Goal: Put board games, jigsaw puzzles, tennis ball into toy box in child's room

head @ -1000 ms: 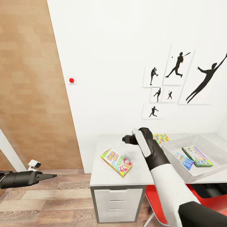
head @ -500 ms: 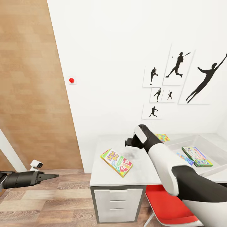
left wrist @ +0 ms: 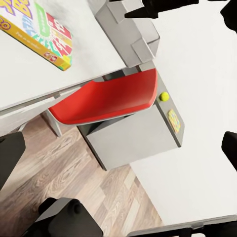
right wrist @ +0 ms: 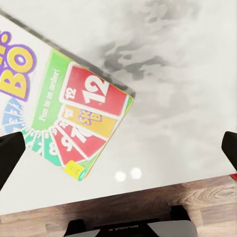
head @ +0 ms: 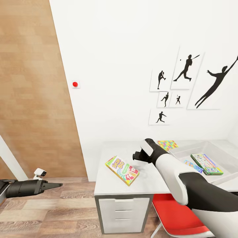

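The right arm's white forearm covers the near-left corner of the toy box [head: 216,148] and part of the blue board game [head: 192,166] lying in it, so that game's outline is cut off. Beside it in the bin rests the green-edged board game [head: 206,164], flat on the bottom; both sit toward the middle of the see-through container. The red chair [head: 177,218] tucked under the bench [head: 112,185] is partly hidden by the robot's shoulder.

Nearest on the bench lies the Skip-Bo box [head: 122,170], flat and skewed, close to the front edge. The right claw [head: 135,155] hangs over the bare top just beside and behind the box's far corner, not touching it. In the right wrist view the Skip-Bo box [right wrist: 59,118] sits off to one side of the claw's line, and the two dark fingertips [right wrist: 10,150] stand wide apart with nothing between them (released).

Farther back, one jigsaw puzzle [head: 167,144] lies flat by the wall, its near edge cut by the arm.

The left claw [head: 54,185] is held low over the wood floor, well apart from the bench; its fingers look drawn together to a point in the head view, while the left wrist view shows dark tips set apart, so I cannot tell its state. That wrist view catches a small tennis ball [left wrist: 164,96] on a lower grey section.
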Robot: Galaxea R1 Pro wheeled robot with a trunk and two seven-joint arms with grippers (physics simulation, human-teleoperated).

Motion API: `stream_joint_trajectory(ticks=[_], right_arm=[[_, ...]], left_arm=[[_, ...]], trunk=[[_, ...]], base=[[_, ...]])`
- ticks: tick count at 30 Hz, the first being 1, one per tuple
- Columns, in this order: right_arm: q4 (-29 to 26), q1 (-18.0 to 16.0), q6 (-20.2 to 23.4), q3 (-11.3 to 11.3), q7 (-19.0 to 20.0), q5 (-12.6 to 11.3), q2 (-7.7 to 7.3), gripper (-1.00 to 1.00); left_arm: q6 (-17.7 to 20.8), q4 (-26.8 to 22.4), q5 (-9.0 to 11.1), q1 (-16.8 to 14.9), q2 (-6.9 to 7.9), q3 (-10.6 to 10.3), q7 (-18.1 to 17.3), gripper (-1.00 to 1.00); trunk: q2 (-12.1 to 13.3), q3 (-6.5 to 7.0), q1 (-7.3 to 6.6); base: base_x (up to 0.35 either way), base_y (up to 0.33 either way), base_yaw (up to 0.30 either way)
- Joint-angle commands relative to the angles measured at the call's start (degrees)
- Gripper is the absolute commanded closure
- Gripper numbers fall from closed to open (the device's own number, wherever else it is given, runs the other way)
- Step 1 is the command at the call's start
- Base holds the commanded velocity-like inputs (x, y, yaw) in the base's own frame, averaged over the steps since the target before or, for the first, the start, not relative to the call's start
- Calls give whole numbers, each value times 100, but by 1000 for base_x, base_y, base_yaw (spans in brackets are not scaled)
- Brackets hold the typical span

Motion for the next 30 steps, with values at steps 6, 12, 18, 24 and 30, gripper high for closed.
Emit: stream_joint_trajectory(ticks=[6,12,18,24,30], right_arm=[[-4,-4,15,8,-38,-59,-1,-100],[-4,-4,8,27,-35,-59,0,-100],[-3,-4,-9,29,-34,-50,0,-100],[-3,-4,-25,22,-34,-22,-3,-100],[-3,-4,-32,11,-34,-11,-8,-100]], left_arm=[[60,3,34,-7,8,-15,-3,-100],[60,4,34,-7,8,-11,-3,-100],[64,2,34,-7,8,-11,3,-100],[68,4,34,-7,8,-8,46,-100],[69,4,41,-7,8,-4,195,-100]], trunk=[[-14,-14,4],[-14,-14,4],[-14,-14,4],[-14,-14,4],[-14,-14,4]], base=[[0,0,0],[0,0,0],[9,14,0],[102,134,0],[29,37,0]])
